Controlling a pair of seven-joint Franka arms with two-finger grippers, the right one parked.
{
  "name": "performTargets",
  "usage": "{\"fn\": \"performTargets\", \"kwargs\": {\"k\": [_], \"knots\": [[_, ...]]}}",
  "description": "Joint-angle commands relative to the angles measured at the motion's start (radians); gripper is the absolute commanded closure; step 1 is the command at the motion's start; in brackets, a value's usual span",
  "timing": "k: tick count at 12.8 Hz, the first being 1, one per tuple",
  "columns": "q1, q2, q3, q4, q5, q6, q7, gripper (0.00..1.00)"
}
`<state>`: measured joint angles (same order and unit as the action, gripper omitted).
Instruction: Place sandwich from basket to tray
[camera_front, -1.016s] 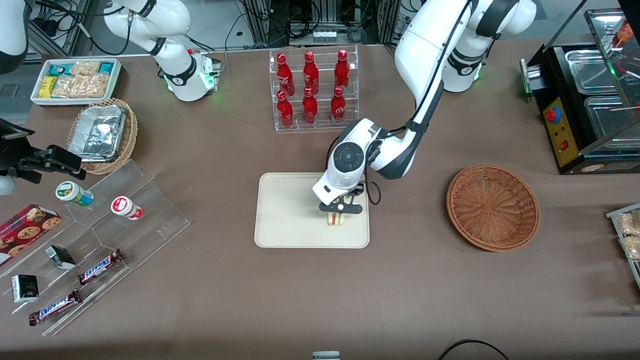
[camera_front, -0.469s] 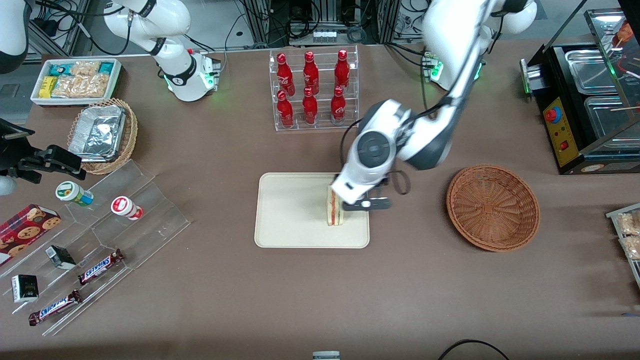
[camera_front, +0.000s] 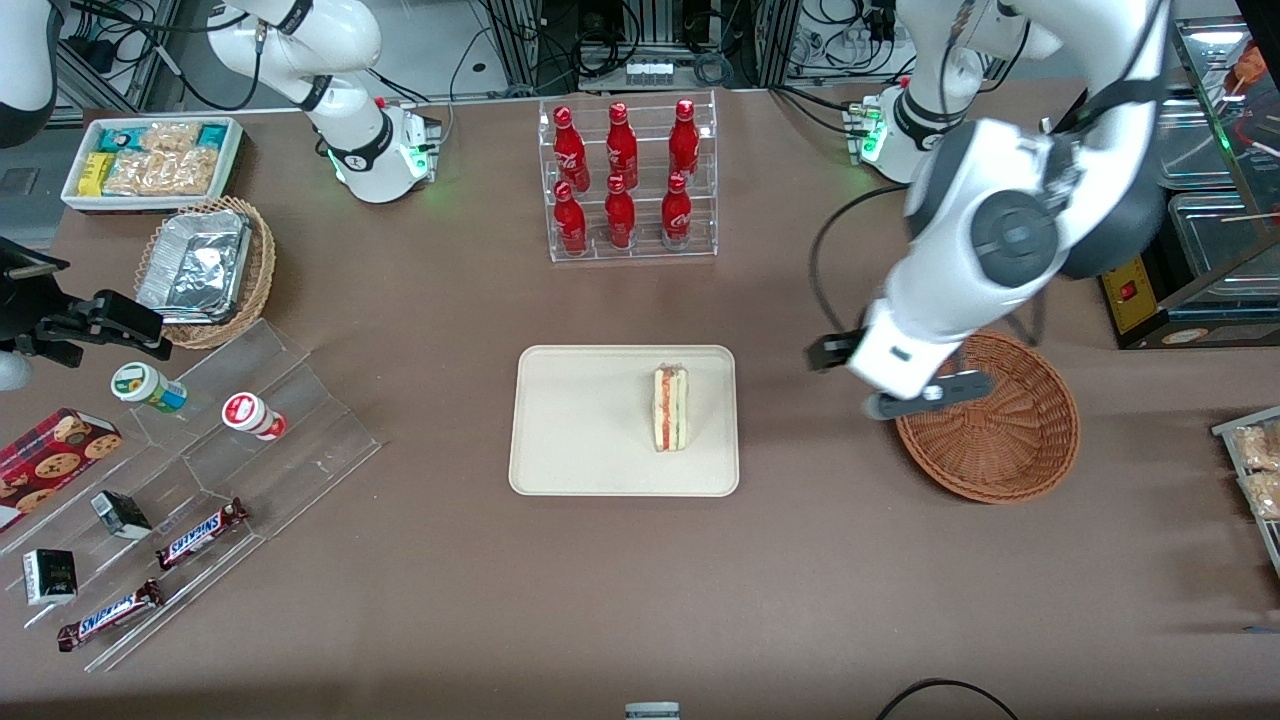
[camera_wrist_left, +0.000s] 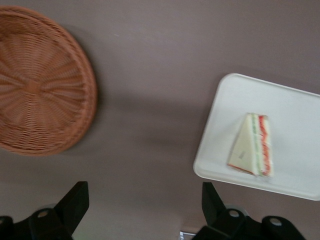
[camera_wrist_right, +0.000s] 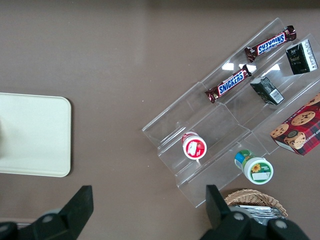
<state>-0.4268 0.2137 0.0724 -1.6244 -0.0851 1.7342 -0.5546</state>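
Sitting on the tray (camera_front: 590, 460) is the sandwich (camera_front: 670, 408), standing upright near the tray's edge toward the working arm's end of the counter (camera_front: 640, 600), its red, orange and green filling stripes showing along the cut edge. Nothing touches it. The left arm's hand (camera_front: 868, 378) hangs high above the counter, over the rim of the reddish-brown basket (camera_front: 1000, 430) on the side nearest the tray, well apart from the sandwich. Its two fingers (camera_wrist_left: 75, 200) are spread wide with only bare counter between them in the left wrist view, so it grips nothing. That same view takes in both the basket (camera_wrist_left: 40, 85), with no food in it, and the tray (camera_wrist_left: 300, 115) with the sandwich (camera_wrist_left: 252, 145) standing on it, brown counter running between the two. Farther from the front camera than the tray stands a clear rack of red bottles (camera_front: 625, 180). Toward the parked arm's end lie stepped clear shelves with candy bars (camera_front: 200, 530) and small cups (camera_front: 252, 414).
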Motion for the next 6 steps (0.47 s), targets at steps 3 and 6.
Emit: {"fn": "performTargets", "kwargs": {"k": [3, 6], "knots": [[0.173, -0.144, -0.014, -0.045, 0.03, -0.103, 0.218, 0.0], [0.269, -0.206, -0.014, -0.04, 0.03, -0.149, 0.315, 0.0]]}}
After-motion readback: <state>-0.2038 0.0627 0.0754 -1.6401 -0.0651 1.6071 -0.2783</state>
